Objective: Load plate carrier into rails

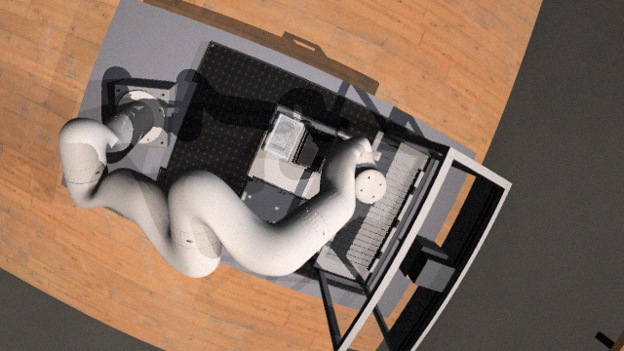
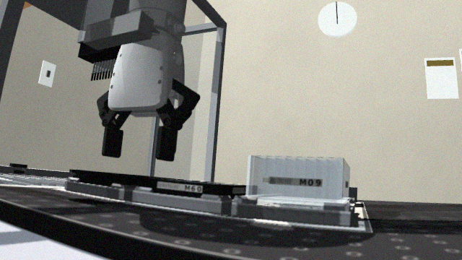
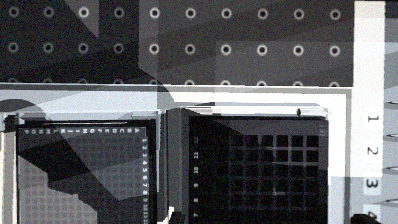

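My gripper (image 2: 138, 153) is open and empty. It hangs a short way above the far end of the nest row. The white deep-well block M09 (image 2: 296, 177) stands in the nearest nest and also shows in the overhead view (image 1: 285, 136). The flat black plate M60 (image 2: 178, 188) lies in the nest behind it. In the wrist view the fine-welled M60 (image 3: 85, 170) is at the left and the 96-well M06 (image 3: 265, 170) at the right, each in its nest, with M06 below my fingers. A grey flat piece that looks like carrier PC7 (image 1: 273, 197) lies on the apron, partly hidden by my arm.
Track numbers 1 to 3 (image 3: 371, 150) are printed on the apron just beside M06. The ribbed loading rails (image 1: 390, 205) lie inside the instrument frame (image 1: 439, 219). A frame post (image 2: 216, 101) stands close behind my gripper. The pipetting head hangs above.
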